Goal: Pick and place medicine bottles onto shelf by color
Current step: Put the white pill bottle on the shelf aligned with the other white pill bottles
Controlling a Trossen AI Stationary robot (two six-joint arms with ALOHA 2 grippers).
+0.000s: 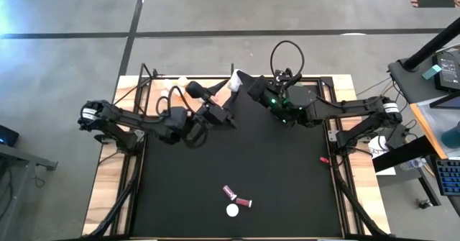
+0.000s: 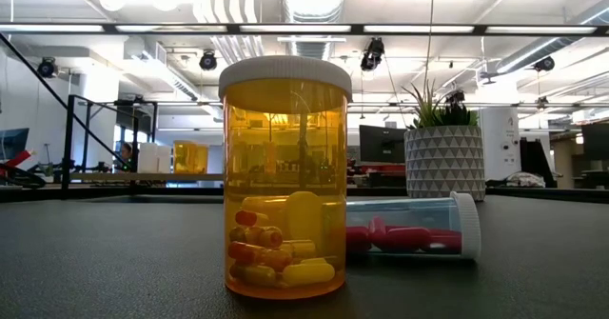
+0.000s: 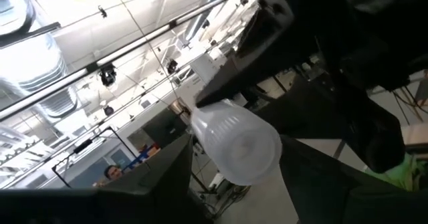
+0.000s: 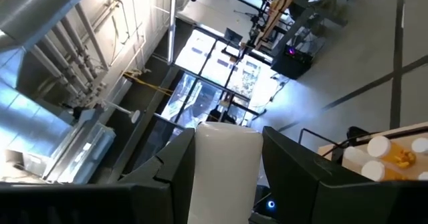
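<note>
An open office with ceiling ducts and strip lights lies behind the black table mat (image 1: 237, 162), which fills the centre of the high view over a pale wooden table. At the upper middle of that view the two dark arms meet: the right gripper (image 1: 243, 84) is clenched on a white cylindrical bottle (image 4: 224, 177), its two dark fingers pressing both sides of the body in the right wrist view, while the left gripper (image 1: 228, 119) sits just beside it with its jaws parted; the left wrist view shows the same bottle's rounded white end between the right arm's fingers, close ahead, not between its own. This looks like a hand-to-hand pass or a regrip. To do it well, the left fingers should straddle the free end squarely and close fully before the right lets go, since a smooth plastic cylinder can slip or twist. The light wooden shelf board (image 1: 162, 86) with white-capped bottles on it lies at the upper left of the high view, so the carry is short. Near the bottom centre of the mat wait an upright orange-amber bottle with a white cap (image 2: 285, 181) and a clear bottle of red capsules lying on its side (image 2: 414, 226), not yet sorted.
</note>
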